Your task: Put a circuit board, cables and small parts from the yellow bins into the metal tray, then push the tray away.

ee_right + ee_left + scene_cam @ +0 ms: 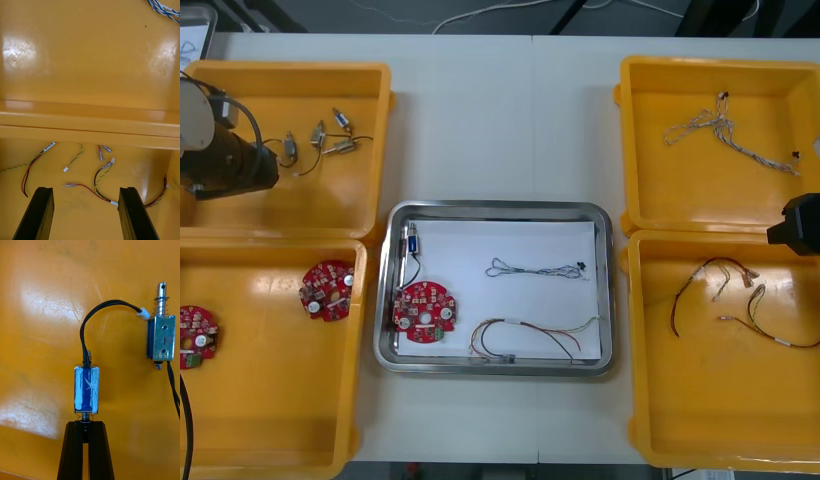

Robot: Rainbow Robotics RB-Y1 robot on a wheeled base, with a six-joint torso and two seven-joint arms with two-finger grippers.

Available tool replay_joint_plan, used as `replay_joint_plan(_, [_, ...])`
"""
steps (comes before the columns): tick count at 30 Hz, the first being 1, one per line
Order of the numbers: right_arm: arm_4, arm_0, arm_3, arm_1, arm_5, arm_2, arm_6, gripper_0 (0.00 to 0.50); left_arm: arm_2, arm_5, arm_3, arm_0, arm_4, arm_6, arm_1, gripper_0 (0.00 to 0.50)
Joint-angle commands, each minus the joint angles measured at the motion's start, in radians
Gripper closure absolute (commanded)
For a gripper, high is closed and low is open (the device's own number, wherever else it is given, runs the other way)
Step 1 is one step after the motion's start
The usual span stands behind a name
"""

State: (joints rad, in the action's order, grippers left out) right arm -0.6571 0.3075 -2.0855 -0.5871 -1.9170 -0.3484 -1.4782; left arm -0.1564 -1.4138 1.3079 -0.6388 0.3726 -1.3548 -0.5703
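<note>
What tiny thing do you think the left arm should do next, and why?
Probably open the jaws for a new grip. The left jaws look closed on the spring end of a small metal part in the far left yellow bin, so a new grip may hold it better; the metal tray is its destination. The right jaws hang open over the near right bin.

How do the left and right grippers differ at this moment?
The left gripper is in the far left yellow bin; the right gripper hangs over the near right yellow bin. The left gripper is shut on the pin of a small metal part; the right gripper is open, holding nothing, red and yellow cables below it. Both have black fingers.
</note>
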Motion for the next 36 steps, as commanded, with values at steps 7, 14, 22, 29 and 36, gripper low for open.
replay_joint_plan(7, [-0.016, -0.018, -0.024, 0.007, -0.003, -0.012, 0.044, 0.000, 0.021, 0.015, -0.002, 0.008, -0.007, -0.032, 0.007, 0.474])
replay_joint_plan(14, [-0.024, -0.030, -0.022, 0.006, -0.003, -0.020, 0.046, 0.000, 0.023, 0.015, -0.002, 0.008, -0.004, -0.033, 0.009, 0.158])
replay_joint_plan(22, [-0.035, -0.045, -0.024, -0.013, -0.003, -0.017, 0.047, 0.000, 0.021, 0.007, -0.001, -0.021, -0.015, -0.035, 0.004, 0.081])
replay_joint_plan(29, [-0.035, -0.045, -0.024, -0.013, -0.003, -0.017, 0.056, 0.000, 0.009, 0.009, -0.036, -0.064, -0.020, -0.024, -0.002, 0.081])
replay_joint_plan(36, [-0.029, -0.045, -0.024, -0.013, -0.003, 0.000, 0.079, 0.000, -0.003, 0.010, -0.107, -0.119, -0.023, -0.017, -0.002, 0.081])
